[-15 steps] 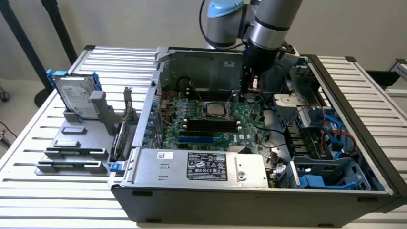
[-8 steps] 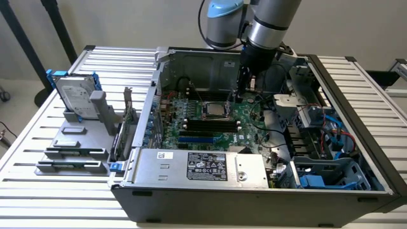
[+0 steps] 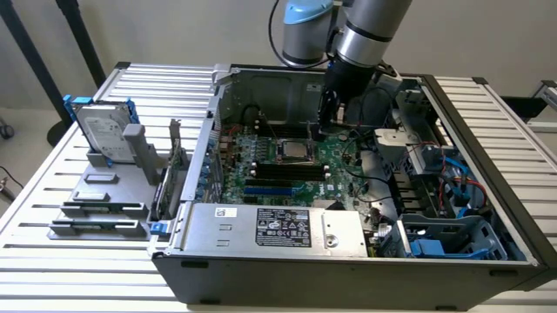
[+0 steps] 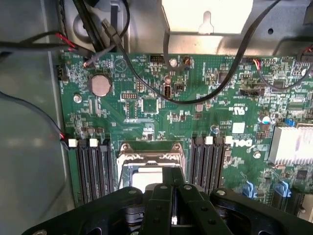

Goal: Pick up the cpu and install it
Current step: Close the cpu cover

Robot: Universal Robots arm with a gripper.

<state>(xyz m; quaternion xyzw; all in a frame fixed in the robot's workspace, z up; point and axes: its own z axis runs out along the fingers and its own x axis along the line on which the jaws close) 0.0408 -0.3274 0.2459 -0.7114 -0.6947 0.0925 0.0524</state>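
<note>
- My end effector (image 4: 173, 205) sits closest to the wrist camera. Its black fingers are drawn together with nothing visible between them, and it hangs low over the board.
- The slatted worktop (image 3: 35, 261) carries everything, with the open computer case (image 3: 348, 280) lying on its side in the middle.
- The green motherboard (image 4: 146, 98) covers the case floor, and my arm reaches down into the case above it.
- The grey power-supply box (image 3: 278, 228) lies along the case's near edge in the exterior view, well apart from me.
- The hard drive (image 3: 103, 134) in its blue bracket stands on a rack at the exterior view's left, outside the case.
- The socket's metal frame (image 4: 151, 149) lies between two banks of memory slots (image 4: 93, 166), directly below my fingers.
- The cpu (image 4: 144, 178) shows as a pale silver square inside that frame, lying flat and partly hidden by my fingers.
- I judge the picking and placing done, with the seating step in hand. I cannot tell whether the frame is latched.
- A black cable (image 4: 195, 95) loops across the board just beyond the socket. Any move from here calls for a straight, slow path that clears the cable and does not nudge the chip.
</note>
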